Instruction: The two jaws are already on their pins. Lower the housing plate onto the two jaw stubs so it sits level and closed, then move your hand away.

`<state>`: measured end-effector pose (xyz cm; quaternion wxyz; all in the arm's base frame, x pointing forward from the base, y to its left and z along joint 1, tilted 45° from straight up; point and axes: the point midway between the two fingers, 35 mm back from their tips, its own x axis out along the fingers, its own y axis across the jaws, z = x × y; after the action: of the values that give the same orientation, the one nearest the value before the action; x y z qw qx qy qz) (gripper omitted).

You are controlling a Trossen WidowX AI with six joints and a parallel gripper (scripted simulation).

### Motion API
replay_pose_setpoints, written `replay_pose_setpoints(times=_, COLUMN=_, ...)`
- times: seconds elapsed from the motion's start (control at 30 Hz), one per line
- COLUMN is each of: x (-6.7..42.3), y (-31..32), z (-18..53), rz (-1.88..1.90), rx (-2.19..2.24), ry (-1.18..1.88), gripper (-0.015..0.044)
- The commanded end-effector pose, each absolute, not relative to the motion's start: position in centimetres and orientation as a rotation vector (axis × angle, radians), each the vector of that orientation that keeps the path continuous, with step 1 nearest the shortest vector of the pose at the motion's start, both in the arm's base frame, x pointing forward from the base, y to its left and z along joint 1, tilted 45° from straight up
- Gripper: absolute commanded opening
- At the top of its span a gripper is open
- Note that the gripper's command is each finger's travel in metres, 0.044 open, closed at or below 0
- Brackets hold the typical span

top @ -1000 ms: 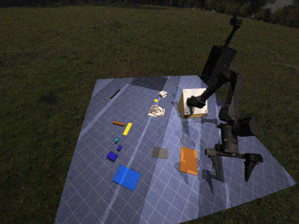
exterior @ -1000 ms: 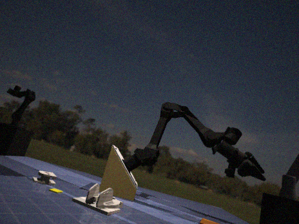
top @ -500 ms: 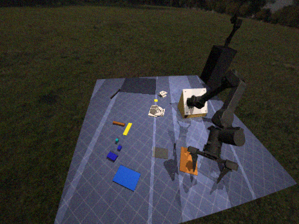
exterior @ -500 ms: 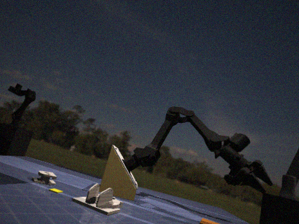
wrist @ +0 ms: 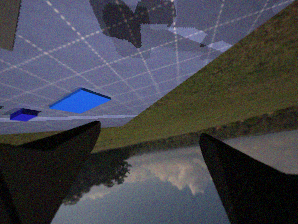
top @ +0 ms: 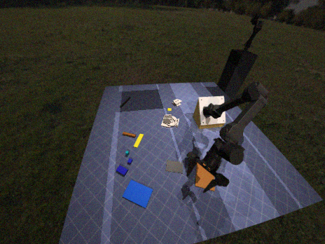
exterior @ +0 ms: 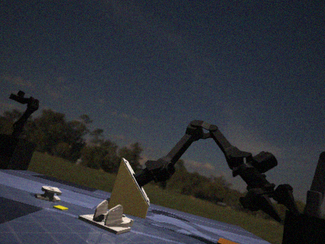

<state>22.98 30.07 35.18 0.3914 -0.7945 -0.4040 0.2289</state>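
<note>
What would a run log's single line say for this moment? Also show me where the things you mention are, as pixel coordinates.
gripper (top: 204, 175) (exterior: 260, 210) (wrist: 151, 131): open, nothing held | pose: above table, by orange plate (top: 204, 177) (exterior: 227, 241) | blue plate (top: 137, 193) (wrist: 80, 100): flat on table (top: 157, 221) (exterior: 21, 228) (wrist: 150, 75)

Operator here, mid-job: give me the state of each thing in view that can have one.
Jaws: open, nothing between them.
Blue slab: lying flat.
Yellow bar: lying flat.
White two-upright piece: standing on its base.

Outdoor grass field (top: 45, 70), trees (top: 280, 14) (exterior: 101, 154) behind, dusky sky (exterior: 157, 70).
</note>
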Motion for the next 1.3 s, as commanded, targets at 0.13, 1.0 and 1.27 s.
replay_pose_setpoints(times=0.13, x=26.7, y=29.0, z=31.8, rz=0.66, rx=-2.007, ry=-0.864, gripper=0.044)
replay_pose_setpoints(times=1.0, x=36.8, y=21.2, z=22.4, rz=0.82, rx=-1.848, ry=-0.231, gripper=0.044)
replay_pose_setpoints(times=1.27, x=38.7, y=18.1, z=19.5, rz=0.834, rx=-1.804, ry=-0.061, gripper=0.044)
